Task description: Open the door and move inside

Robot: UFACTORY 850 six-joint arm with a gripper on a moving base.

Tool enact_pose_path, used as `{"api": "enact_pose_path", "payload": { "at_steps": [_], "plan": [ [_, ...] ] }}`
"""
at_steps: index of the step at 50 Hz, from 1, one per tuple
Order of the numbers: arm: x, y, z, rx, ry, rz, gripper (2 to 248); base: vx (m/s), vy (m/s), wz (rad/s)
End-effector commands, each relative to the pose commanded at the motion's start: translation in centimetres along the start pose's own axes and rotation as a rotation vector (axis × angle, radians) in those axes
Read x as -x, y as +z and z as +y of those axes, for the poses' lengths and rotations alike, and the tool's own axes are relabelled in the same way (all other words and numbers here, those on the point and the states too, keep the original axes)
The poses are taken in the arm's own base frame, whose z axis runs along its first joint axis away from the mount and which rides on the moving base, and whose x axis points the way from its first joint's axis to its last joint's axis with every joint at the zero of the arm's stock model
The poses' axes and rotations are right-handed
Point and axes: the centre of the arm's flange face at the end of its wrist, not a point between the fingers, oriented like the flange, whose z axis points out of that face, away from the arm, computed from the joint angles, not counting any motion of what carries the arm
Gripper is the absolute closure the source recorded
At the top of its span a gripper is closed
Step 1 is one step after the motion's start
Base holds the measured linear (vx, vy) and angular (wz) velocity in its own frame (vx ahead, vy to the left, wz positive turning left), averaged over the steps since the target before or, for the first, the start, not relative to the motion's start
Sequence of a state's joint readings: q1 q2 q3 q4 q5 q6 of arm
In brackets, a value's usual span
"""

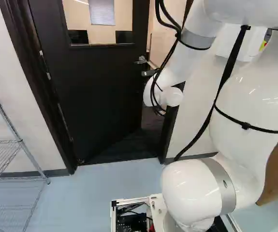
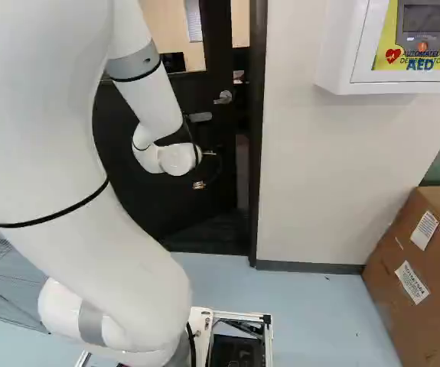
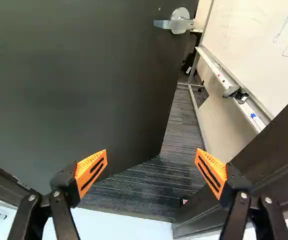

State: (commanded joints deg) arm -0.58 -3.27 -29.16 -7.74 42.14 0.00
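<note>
In the right base view my gripper [image 2: 204,170] is in front of the dark door [image 2: 139,206], below its lever handle [image 2: 223,97]. The wrist view shows the gripper [image 3: 151,169] open, orange-padded fingers wide apart, nothing between them. Ahead, the door [image 3: 78,85] stands partly open, swung away from me, hinged at the left in the left base view. Its silver handle [image 3: 178,21] is beyond the fingers, untouched. A gap between the door's free edge and the dark jamb [image 3: 274,155] shows striped carpet [image 3: 169,150]. The left base view also shows the door [image 1: 95,92].
Beyond the doorway is a whiteboard [image 3: 259,45] with a marker tray [image 3: 234,92]. A wire shelf [image 1: 3,154] stands left of the door. At the right of the right base view are a wall-mounted AED cabinet [image 2: 346,46] and a cardboard box [image 2: 411,267].
</note>
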Motion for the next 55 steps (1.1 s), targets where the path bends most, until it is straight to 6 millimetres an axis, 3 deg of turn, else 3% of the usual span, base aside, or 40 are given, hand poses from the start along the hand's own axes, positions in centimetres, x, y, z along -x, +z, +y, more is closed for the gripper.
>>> {"api": "enact_pose_path", "payload": {
  "at_steps": [55],
  "plan": [
    [0.00, 0.00, 0.00, 0.000, 0.000, 0.000, 3, 0.006, 0.010, 0.005]
  ]
}}
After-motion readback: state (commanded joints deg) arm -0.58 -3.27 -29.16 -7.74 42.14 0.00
